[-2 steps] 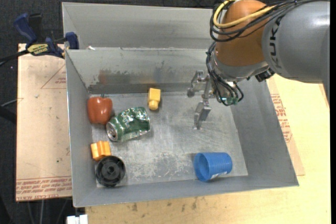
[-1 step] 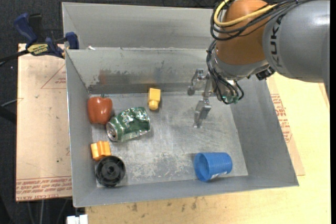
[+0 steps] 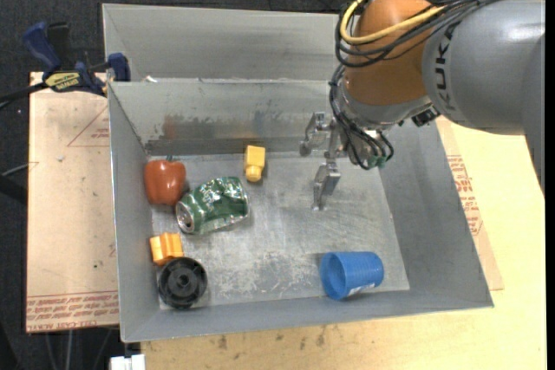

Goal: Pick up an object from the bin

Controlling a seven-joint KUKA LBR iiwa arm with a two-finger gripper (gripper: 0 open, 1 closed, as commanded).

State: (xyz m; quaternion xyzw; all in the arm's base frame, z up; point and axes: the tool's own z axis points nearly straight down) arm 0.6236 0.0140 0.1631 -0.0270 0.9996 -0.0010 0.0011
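I am looking down into a grey metal bin (image 3: 130, 143) with 6 small things lying on its floor. The arm reaches in from the right, and its gripper (image 3: 322, 165) hangs over bare floor in the middle right of the bin. Its 2 fingers (image 3: 327, 186) are spread, with nothing between them.

No thing is chosen yet, and 2 lie nearest. A small yellow block (image 3: 254, 162) sits to the gripper's left, near the back wall. A blue plastic cup (image 3: 351, 274) lies on its side toward the front.

I judge the block to be light and stiff, so a pinch across its 2 flat sides should hold. The cup looks light, hollow and thin-walled (likely to roll or flex), so I would close across its body, not along it.

Further left are a red-orange apple-shaped thing (image 3: 164, 181) and a crushed green can (image 3: 212, 204), close together. The can is probably light and dented, with slippery metal. A small orange piece (image 3: 166, 248) and a black round disc (image 3: 181, 282) sit at the front left corner.
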